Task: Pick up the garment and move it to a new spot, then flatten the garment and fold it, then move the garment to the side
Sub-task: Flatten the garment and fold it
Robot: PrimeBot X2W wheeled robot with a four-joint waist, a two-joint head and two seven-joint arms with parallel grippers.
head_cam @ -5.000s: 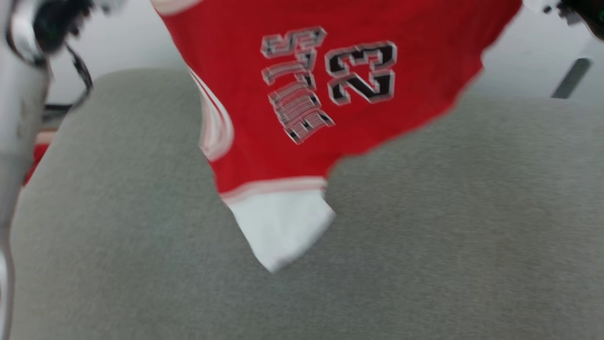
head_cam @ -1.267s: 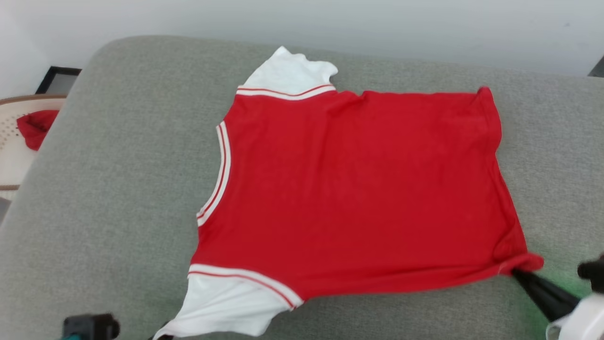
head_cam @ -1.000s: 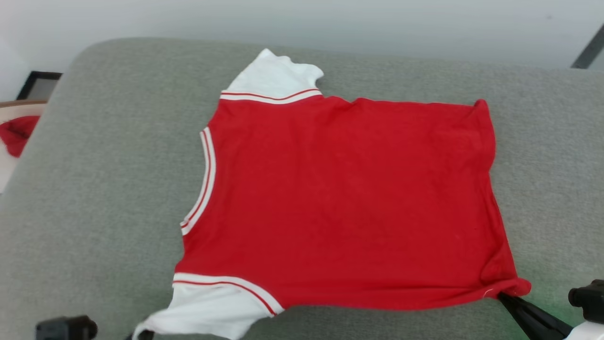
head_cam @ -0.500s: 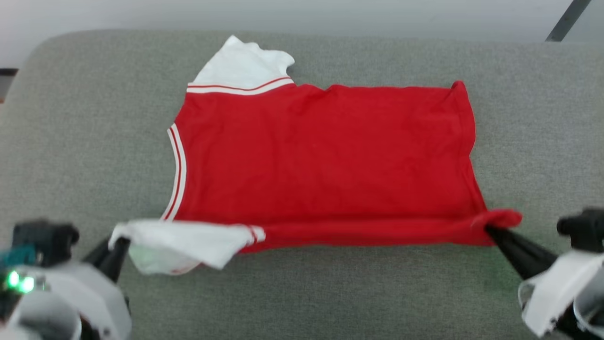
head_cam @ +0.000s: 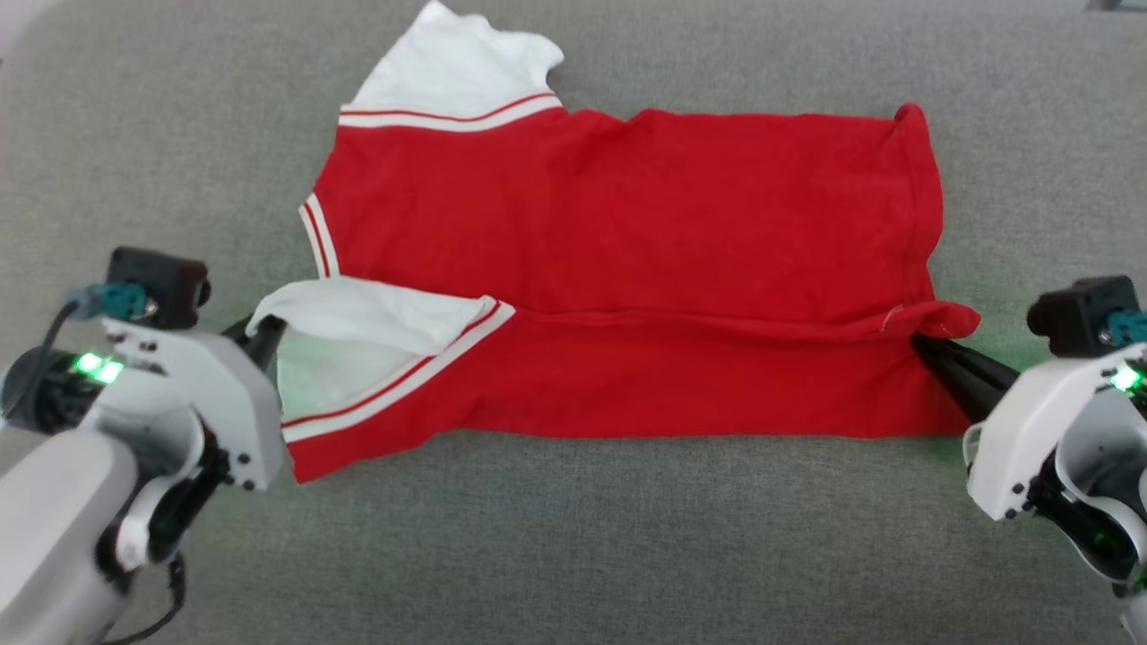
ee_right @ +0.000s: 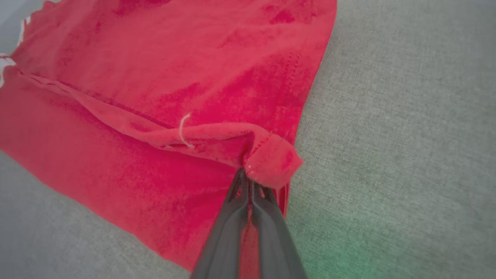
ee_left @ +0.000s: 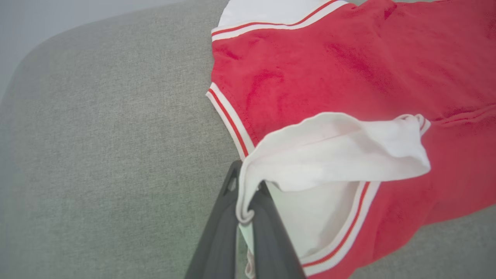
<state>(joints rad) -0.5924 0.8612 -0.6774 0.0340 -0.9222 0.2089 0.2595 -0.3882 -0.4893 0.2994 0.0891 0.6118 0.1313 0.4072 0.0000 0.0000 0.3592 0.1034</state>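
Two grippers hold the near side of the garment (head_cam: pixel 627 224), which lies spread on a grey upholstered surface (head_cam: pixel 573 537) with its neck opening toward the left edge and its hem toward the right edge.

At the left, the left gripper (head_cam: pixel 264 333) is pinched together on the cuff of the near white sleeve (head_cam: pixel 358 313). In the left wrist view the white cuff edge runs down between the two dark fingers (ee_left: pixel 221 232) and curls around one of them. This sleeve is raised off the surface and droops over toward the far edge, so its inside shows, with a striped trim band (head_cam: pixel 394 381) running diagonally below it. A green light (head_cam: pixel 90 365) glows on the wrist housing. Just beyond the sleeve, the neck trim (head_cam: pixel 314 237) curves in red and white. The far white sleeve (head_cam: pixel 448 63) lies flat, pointing at the far edge.

Across the middle, the red body rests flat with light wrinkles. Its near long side is turned up and over, and a crease (head_cam: pixel 699 315) runs from the near sleeve to the hem corner.

At the right, the right gripper (head_cam: pixel 918 342) is clamped on that near hem corner. In the right wrist view the corner bunches into a small roll (ee_right: pixel 273 162) just above the closed fingertips, and a loose white thread (ee_right: pixel 185 131) sits on the fold beside it. Green light tints the grey surface near this gripper.
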